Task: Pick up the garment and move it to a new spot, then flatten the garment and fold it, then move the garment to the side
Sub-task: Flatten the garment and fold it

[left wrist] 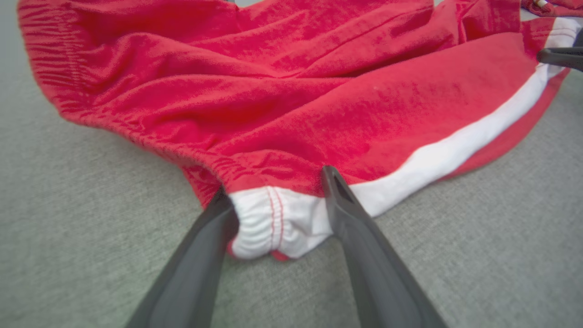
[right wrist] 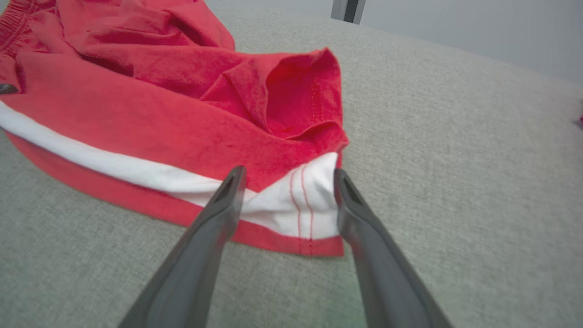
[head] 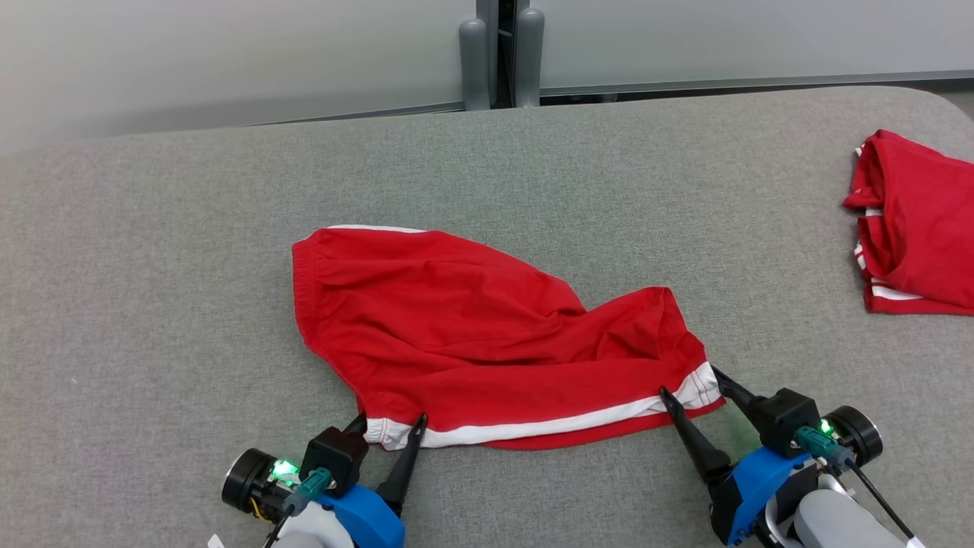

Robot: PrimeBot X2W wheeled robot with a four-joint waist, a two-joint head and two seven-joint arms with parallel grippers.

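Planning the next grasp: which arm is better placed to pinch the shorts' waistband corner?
Left. The left gripper, open, straddles the white elastic corner of the red shorts; the right gripper brackets the leg hem corner instead.

The head view looks forward and steeply down from behind the near edge of the garment (head: pixel 472 335), far enough off to take in the whole of it, the grey counter (head: pixel 152 304) around it and the wall (head: pixel 228 53) beyond. The left wrist view sits low and very close at the garment's near left corner, facing along the left gripper (left wrist: pixel 276 182) across the cloth. The right wrist view sits as low and close at the near right corner, facing along the right gripper (right wrist: pixel 288 172). All three share the garment's white-striped near edge.
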